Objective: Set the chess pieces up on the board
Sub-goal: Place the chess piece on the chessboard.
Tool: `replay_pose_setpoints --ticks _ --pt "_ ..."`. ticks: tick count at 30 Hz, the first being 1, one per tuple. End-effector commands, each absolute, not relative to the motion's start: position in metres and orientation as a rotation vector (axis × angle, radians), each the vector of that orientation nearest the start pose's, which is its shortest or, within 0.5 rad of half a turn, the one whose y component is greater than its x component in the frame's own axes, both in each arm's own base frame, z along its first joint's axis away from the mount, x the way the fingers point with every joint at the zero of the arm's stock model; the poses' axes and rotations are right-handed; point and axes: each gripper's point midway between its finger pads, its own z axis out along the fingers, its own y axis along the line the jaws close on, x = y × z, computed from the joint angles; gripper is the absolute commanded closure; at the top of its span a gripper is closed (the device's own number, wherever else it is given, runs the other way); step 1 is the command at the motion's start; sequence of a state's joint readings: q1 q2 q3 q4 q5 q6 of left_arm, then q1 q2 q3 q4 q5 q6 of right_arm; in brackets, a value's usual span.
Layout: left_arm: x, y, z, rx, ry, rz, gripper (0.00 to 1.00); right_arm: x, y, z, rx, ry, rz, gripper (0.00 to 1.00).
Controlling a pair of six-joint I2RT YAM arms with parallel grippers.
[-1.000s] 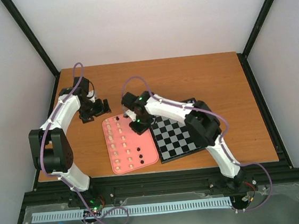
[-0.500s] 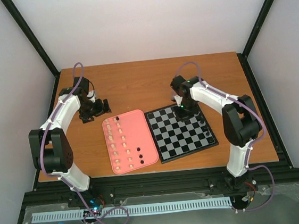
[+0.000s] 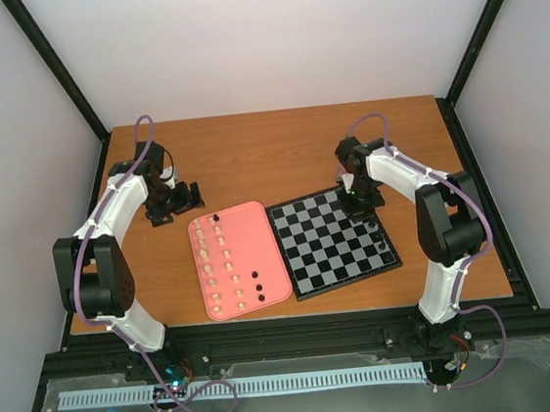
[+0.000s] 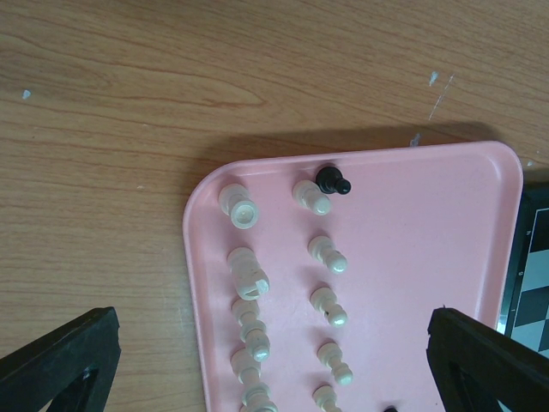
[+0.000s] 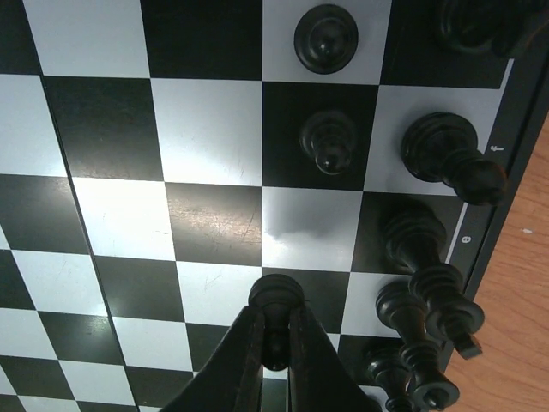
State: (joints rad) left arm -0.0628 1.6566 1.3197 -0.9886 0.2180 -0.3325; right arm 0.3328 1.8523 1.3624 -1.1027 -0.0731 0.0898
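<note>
On the brown wooden table, inside white walls and black frame struts, the board lies at 3 o'clock of the pink tray, which holds cream chess pieces. The right gripper pinches a black pawn at the board's 1 o'clock corner, by black pieces lining its 3 o'clock edge. The left gripper hovers at the tray's 11 o'clock, fingers spread wide, empty.

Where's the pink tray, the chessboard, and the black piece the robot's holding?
pink tray [image 3: 264, 235]: top view, bare right side.
chessboard [image 3: 325, 250]: top view, middle squares.
black piece [image 5: 275, 297]: right wrist view, its round head.
</note>
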Motion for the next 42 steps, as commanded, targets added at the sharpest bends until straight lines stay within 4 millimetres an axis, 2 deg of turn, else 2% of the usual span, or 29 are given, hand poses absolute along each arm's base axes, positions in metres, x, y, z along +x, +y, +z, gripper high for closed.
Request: replay_pose_setpoints --ticks 1,16,27,42 --pt "0.357 -0.063 0.124 -0.344 2.881 -0.401 0.00 0.319 0.118 0.054 -0.399 3.140 0.072 0.97" --pt "0.359 -0.063 0.119 -0.343 2.897 -0.393 0.00 0.338 0.116 0.044 -0.384 3.129 0.032 0.97" --pt "0.359 -0.062 0.118 -0.345 2.904 -0.384 0.00 0.331 0.114 0.038 -0.387 3.153 0.027 0.96" --pt "0.361 -0.062 0.119 -0.346 2.900 -0.387 0.00 0.329 0.115 0.049 -0.380 3.122 0.047 0.82"
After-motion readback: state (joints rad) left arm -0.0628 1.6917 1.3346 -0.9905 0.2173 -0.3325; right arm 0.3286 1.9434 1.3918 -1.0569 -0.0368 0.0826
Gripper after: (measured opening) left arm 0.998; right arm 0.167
